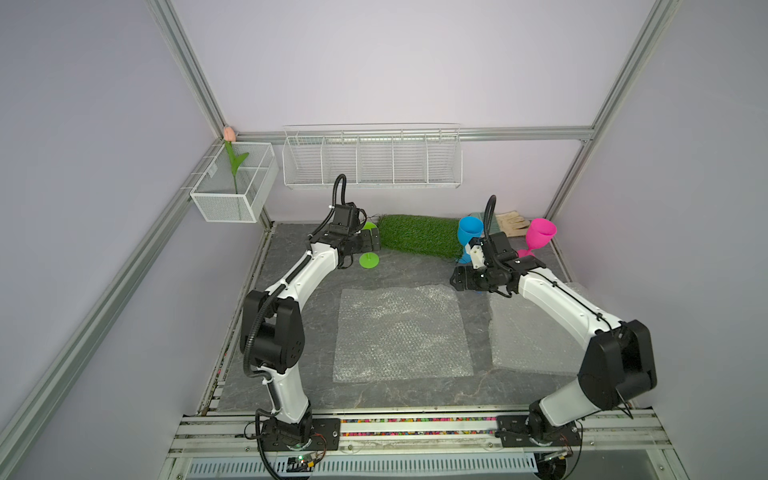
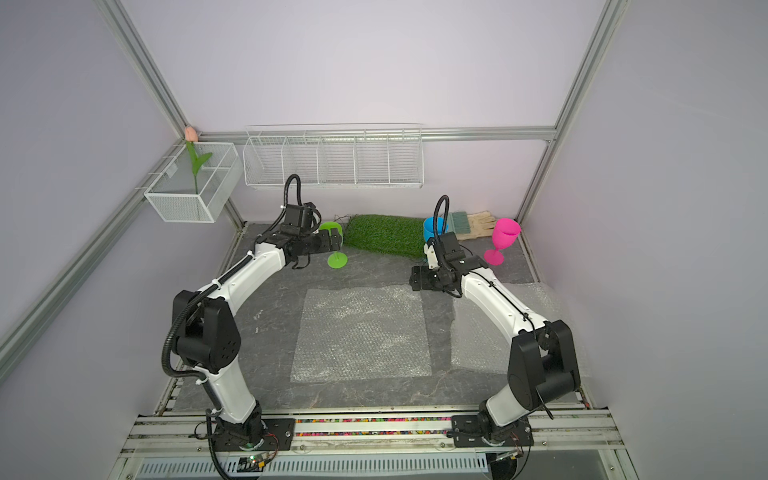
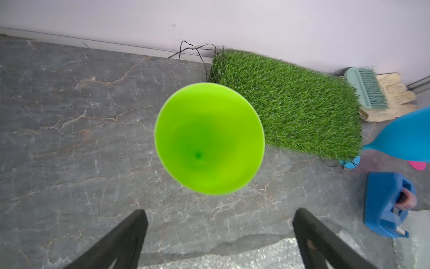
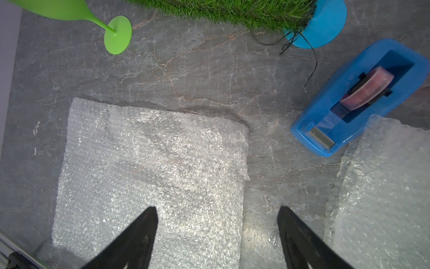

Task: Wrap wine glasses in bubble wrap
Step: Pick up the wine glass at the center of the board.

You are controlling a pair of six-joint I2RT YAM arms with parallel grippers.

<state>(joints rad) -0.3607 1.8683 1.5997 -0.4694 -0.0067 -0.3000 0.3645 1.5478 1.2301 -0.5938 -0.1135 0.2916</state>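
Left jaws are spread wide and gripping nothing; the green goblet [image 3: 209,139] stands upright on its foot just ahead of them, and as far as the wrist view shows they aren't touching it; that view looks pretty much straight down into the bowl. It sits at the back of the tabletop [image 1: 407,270], a little left of centre, just beside the left end of the grass mat [image 1: 419,235].

Right jaws are wide open too, empty, hanging over the far right corner of the middle bubble wrap [image 1: 401,332]; that sheet lies flat mid-tabletop, a bit rumpled along the far edge. A second sheet [image 1: 532,340] lies to its right, partly under the right arm [image 1: 557,299], with a strip of bare tabletop between the two.

Blue goblet [image 1: 469,230] is upright at the mat's right end, foot touching the grass edge; pink goblet [image 2: 505,237] is upright further right, near the back corner. The tape dispenser [image 4: 358,100] sits near the blue foot, with the second sheet's far corner touching it; all three goblets stand on bare tabletop, apart from the wrap.
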